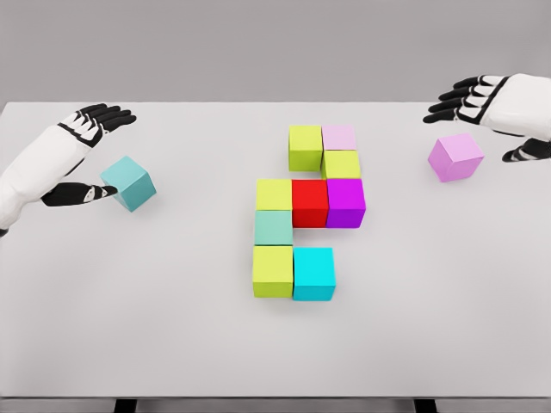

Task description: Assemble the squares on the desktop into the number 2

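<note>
Squares are sitting on the white desktop [172,344], most of them packed together near the middle. Top row: lime square [305,147] w/ a pale pink square [339,137] touching its right side. A second lime square [342,163] is sitting just below the pale pink one. Middle row, left to right, all touching: yellow-green square [274,194], red square [310,203], purple square [345,203]. A mint square [274,227] is sitting under the yellow-green one, another lime square [272,271] under that, and a cyan square [313,274] is touching its right side.

Two squares are lying well apart from the group. A teal square [128,182] is sitting at the left, tilted vs. the others. The left hand [79,155] is hovering around it, fingers spread above and thumb [82,194] reaching toward the square's left face; hand is released, not grasping anything. A lilac square [455,157] is sitting at the right, also turned a bit. The right hand [495,112] is hovering just above and right of it, fingers extended and relaxed, thumb [529,152] near the square's right side; whether it's touching can't be told, no grasp showing.
</note>
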`<state>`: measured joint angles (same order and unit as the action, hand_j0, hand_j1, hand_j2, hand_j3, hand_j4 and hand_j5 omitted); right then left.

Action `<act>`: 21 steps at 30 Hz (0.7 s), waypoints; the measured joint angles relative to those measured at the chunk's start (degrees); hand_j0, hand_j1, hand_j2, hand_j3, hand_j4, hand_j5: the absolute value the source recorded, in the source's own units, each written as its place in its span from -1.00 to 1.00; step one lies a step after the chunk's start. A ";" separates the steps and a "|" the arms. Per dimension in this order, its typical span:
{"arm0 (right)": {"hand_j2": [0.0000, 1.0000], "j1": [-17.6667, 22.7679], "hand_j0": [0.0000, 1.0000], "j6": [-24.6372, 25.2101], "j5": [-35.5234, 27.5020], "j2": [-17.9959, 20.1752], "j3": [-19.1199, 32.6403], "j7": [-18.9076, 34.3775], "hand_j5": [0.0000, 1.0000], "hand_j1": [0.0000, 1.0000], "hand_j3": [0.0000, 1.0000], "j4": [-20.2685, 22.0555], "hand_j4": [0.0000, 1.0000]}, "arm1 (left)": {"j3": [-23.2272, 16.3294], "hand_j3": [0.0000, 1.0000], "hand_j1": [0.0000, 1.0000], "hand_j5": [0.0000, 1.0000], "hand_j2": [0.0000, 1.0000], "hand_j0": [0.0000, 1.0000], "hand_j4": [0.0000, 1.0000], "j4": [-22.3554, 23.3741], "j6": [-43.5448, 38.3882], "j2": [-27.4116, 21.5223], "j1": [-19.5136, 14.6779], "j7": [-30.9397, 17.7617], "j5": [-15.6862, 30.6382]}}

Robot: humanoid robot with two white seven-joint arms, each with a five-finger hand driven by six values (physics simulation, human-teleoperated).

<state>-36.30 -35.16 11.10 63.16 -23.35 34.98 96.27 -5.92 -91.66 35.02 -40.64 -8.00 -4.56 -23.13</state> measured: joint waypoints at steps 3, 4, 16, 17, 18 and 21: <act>0.99 0.00 0.99 -0.01 0.04 -1.07 -0.05 0.03 0.99 0.99 0.99 1.21 0.99 | 0.11 1.00 1.00 1.00 1.00 1.00 1.00 -0.01 0.00 -0.02 -0.09 -0.13 -0.07; 0.97 0.09 0.97 0.00 -0.02 -1.40 -0.08 0.03 0.97 0.97 0.97 1.67 0.97 | 0.20 1.00 1.00 1.00 1.00 1.00 1.00 -0.01 0.00 -0.04 -0.09 -0.20 -0.18; 1.00 -2.02 1.00 31.23 0.72 -3.90 -8.98 0.04 1.00 1.00 1.00 -3.07 1.00 | -7.15 1.00 1.00 1.00 1.00 1.00 1.00 8.66 0.19 -4.26 -26.57 -28.94 9.33; 1.00 -2.29 1.00 31.57 1.58 -4.33 -9.46 0.03 1.00 1.00 1.00 -3.92 1.00 | -11.37 1.00 1.00 1.00 1.00 1.00 1.00 11.54 -0.07 -4.54 -31.44 -29.33 12.22; 1.00 -2.29 1.00 31.79 2.51 -4.78 -9.84 0.04 1.00 1.00 1.00 -4.72 1.00 | -15.74 1.00 1.00 1.00 1.00 1.00 1.00 14.39 -0.04 -4.69 -33.99 -29.65 14.25; 1.00 -3.25 1.00 32.02 4.26 -5.96 -11.27 0.03 1.00 1.00 1.00 -6.92 1.00 | -27.32 1.00 1.00 1.00 1.00 1.00 1.00 22.05 0.05 -4.67 -39.02 -30.16 18.75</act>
<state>-39.55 -3.14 15.36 57.20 -34.61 35.02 89.35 -33.24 -69.60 35.08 -45.30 -47.02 -34.72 -4.39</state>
